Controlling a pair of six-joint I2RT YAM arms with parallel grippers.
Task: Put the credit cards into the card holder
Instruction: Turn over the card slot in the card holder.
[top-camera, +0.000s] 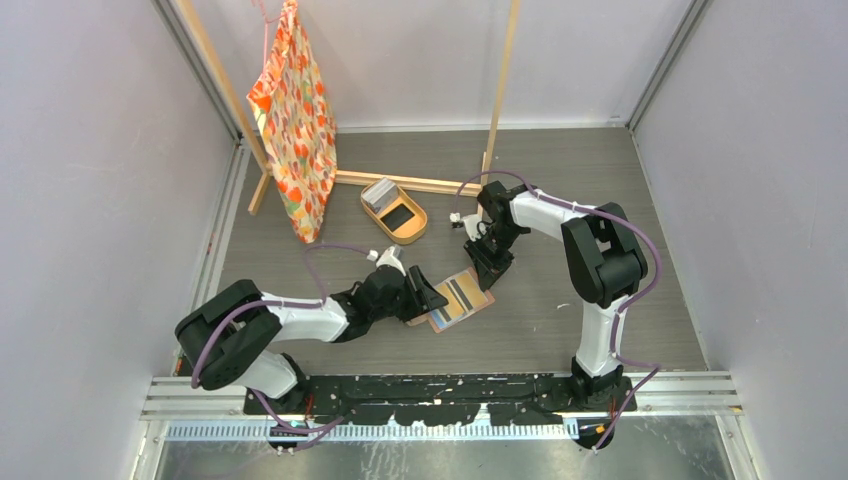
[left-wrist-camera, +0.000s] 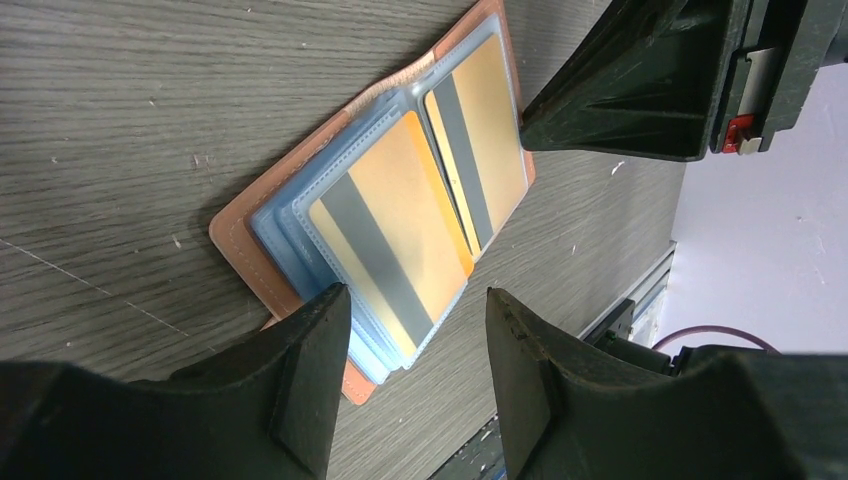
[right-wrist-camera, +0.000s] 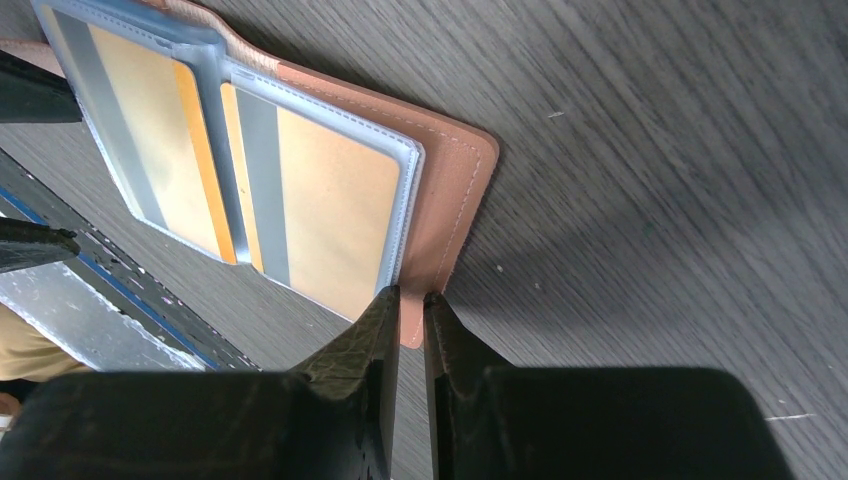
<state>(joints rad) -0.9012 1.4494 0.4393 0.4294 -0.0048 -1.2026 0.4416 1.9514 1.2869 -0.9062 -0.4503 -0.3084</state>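
The salmon-brown card holder (top-camera: 462, 300) lies open on the dark table between my two grippers. Its clear pockets hold tan credit cards (left-wrist-camera: 400, 200) with grey stripes. My left gripper (top-camera: 432, 298) is open and empty, its jaws straddling the holder's near left corner (left-wrist-camera: 417, 310). My right gripper (top-camera: 490, 275) is nearly shut, its tips (right-wrist-camera: 411, 295) on the near right corner of the leather cover (right-wrist-camera: 455, 190). More credit cards (top-camera: 379, 191), light grey and dark, lie in the tray behind.
An oval tan tray (top-camera: 420, 226) sits behind the holder. An orange patterned bag (top-camera: 295, 120) hangs from a wooden rack (top-camera: 500, 80), whose base bar runs along the table behind the tray. Grey walls enclose the left, right and back.
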